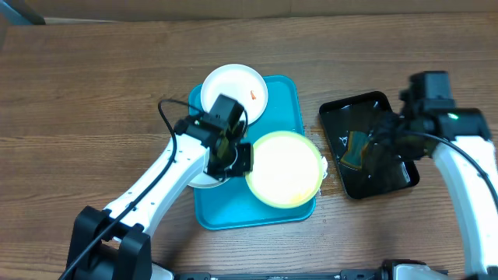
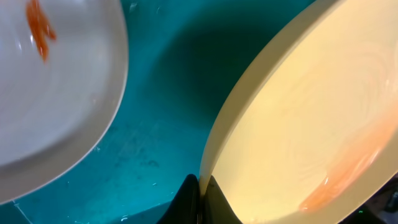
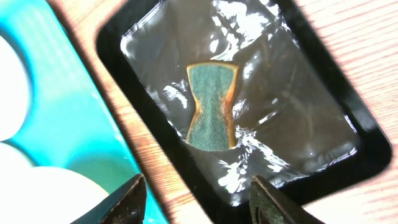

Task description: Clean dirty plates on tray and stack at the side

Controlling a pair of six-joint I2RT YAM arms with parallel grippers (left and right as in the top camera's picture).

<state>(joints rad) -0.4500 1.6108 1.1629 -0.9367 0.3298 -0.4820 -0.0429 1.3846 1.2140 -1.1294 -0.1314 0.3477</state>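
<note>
I had the left pincer [image 2: 200, 188] clenched on the rim of the yellow-rimmed plate [image 1: 285, 169], its two dark fingers pinching the edge from either side. That plate was held up in the air over the right half of the blue tray [image 1: 233, 214] and hung a little past the tray's right edge; an orange smear [image 2: 348, 174] showed on its face in the left wrist view. A white plate [image 1: 233, 89] sat at the tray's far left corner, partly off the rim, with a small orange mark [image 1: 254, 96] near its right side. A second white plate [image 1: 198, 180] lay mostly hidden under the left arm at the tray's left edge.

The right pincer [image 3: 202, 204] hung released and held nothing, above the black tray [image 1: 354, 187] to the right of the blue one on the wooden surface [image 1: 93, 93]. A green sponge [image 3: 212, 106] with an orange edge lay flat in the black tray's water, apart from the fingers.
</note>
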